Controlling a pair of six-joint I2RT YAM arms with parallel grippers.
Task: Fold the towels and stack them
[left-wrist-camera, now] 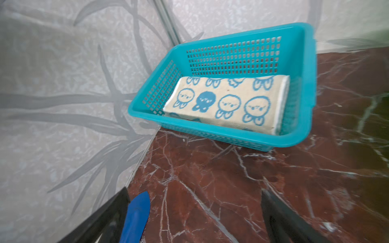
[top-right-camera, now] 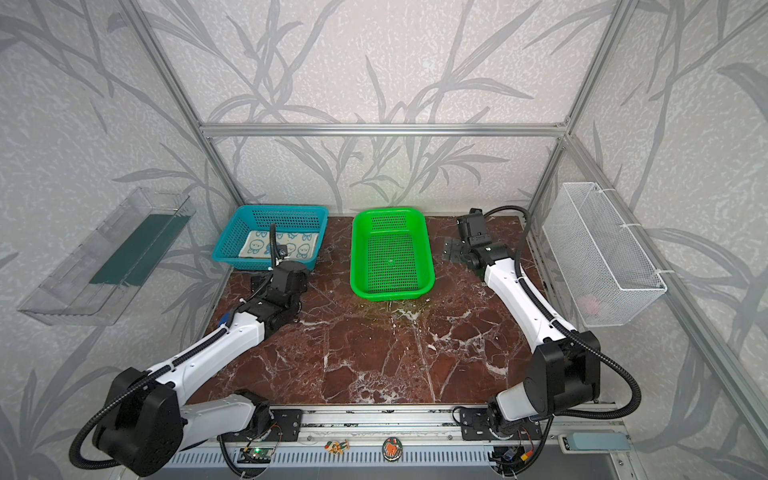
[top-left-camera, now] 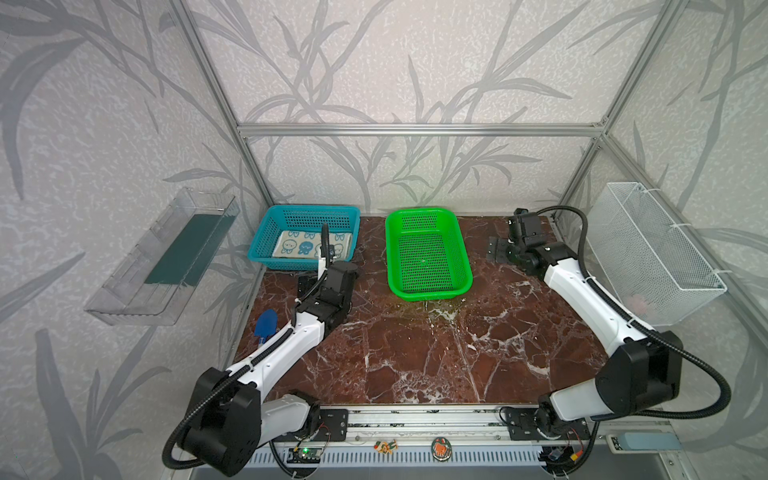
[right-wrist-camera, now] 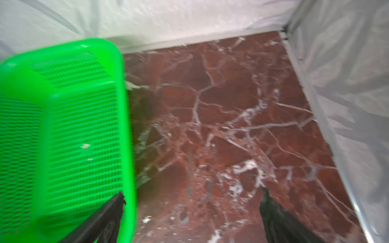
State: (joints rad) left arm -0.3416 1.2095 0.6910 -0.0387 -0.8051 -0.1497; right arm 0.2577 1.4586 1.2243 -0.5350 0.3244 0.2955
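Blue-bunny towel (left-wrist-camera: 227, 101) lies folded in teal basket (left-wrist-camera: 231, 52), far-left corner of surface (top-left-camera: 415, 353); other towels not visible. Left gripper (left-wrist-camera: 194, 195) and right gripper (right-wrist-camera: 192, 193) both open, empty. Likely finishing: back away without nudging the basket.

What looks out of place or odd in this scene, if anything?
A blue scoop lies at the table's left edge beside the left arm; it has nothing to do with towels. The folded blue-bunny towel sits squarely inside the teal basket.
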